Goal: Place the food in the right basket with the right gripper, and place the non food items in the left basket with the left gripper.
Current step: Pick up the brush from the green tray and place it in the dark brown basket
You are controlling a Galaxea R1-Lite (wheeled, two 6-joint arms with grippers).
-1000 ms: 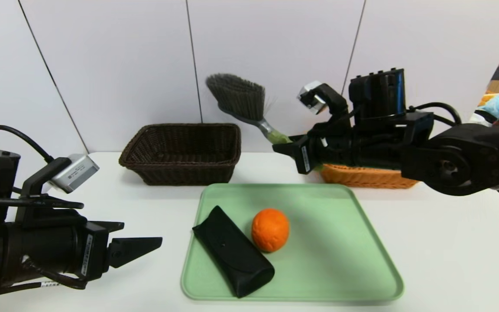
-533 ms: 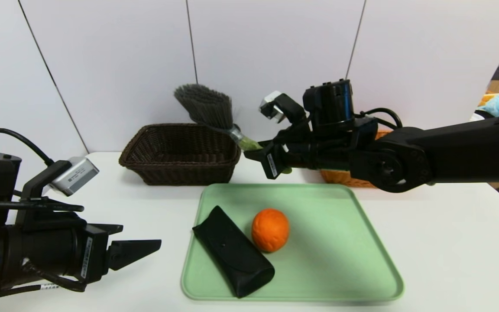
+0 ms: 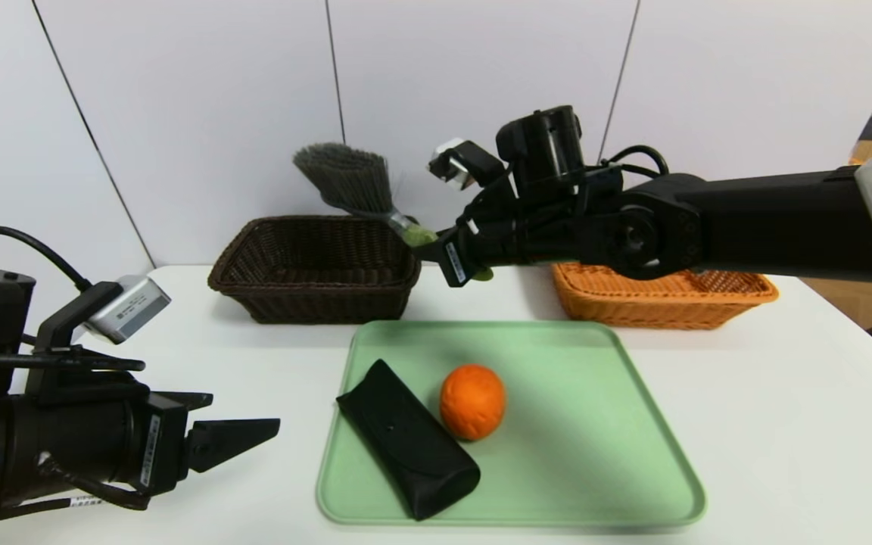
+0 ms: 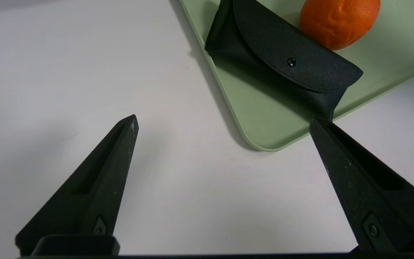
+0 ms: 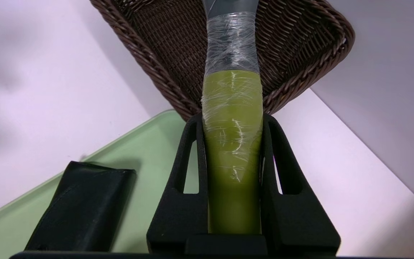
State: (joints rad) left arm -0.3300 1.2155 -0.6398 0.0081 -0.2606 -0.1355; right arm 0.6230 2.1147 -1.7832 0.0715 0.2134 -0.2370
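Currently my right gripper (image 3: pixel 436 246) has its jaws pinching the green handle of the grey bristle brush (image 3: pixel 349 182), above the dark brown wicker basket (image 3: pixel 322 303) near the tabletop's (image 3: pixel 254 454) back edge. The round orange fruit (image 3: pixel 472 402) and black oblong flap case (image 3: pixel 409 443) lie toward the left edge of the green rectangular tray (image 3: pixel 572 454). My left gripper (image 3: pixel 216 421) hangs with jaws spread.

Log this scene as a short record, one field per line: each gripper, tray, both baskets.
right gripper: fingers closed on the green handle of the brush, bristle head raised above the dark basket
left gripper: open, holding nothing, over the table beside the tray
tray: black case and orange, side by side
dark basket: behind the tray, brush not yet in it
light basket: to the right of the dark one, partly hidden by the right arm
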